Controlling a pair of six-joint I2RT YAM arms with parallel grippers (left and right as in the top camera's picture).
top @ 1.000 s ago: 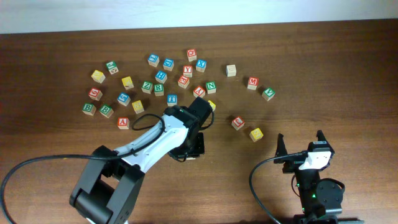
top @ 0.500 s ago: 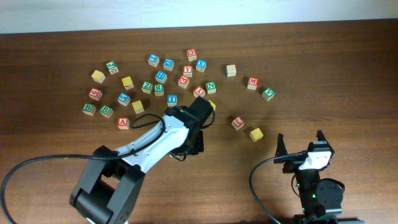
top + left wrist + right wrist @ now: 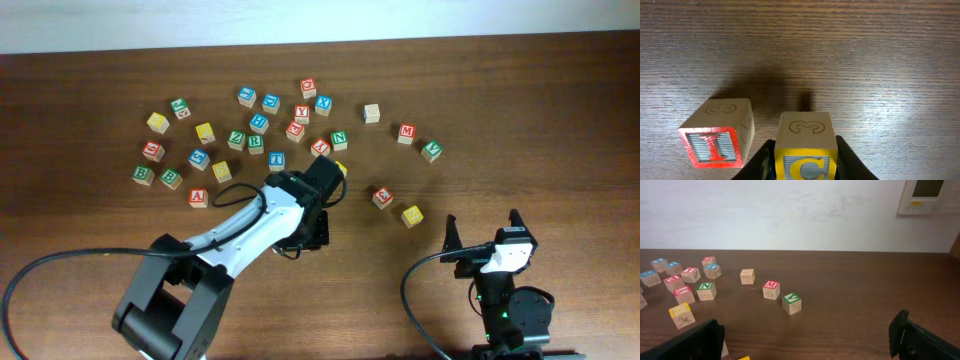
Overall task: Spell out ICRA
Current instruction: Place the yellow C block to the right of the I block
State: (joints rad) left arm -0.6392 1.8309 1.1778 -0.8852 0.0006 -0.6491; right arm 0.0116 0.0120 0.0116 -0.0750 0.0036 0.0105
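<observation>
While the right hand (image 3: pixel 482 224) gapes, the left hand (image 3: pixel 805 162) grips the wooden C cube (image 3: pixel 805 142) beside the I cube (image 3: pixel 717 134).

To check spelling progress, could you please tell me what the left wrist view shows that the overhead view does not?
Only the left wrist view shows the letter faces close up: the yellow C cube gripped by the left end effector, the red I cube beside it, apart. Only the overhead view shows the scattered other cubes, including the green R cube and red A cube, and the open right end effector. Both show the wooden table.
</observation>
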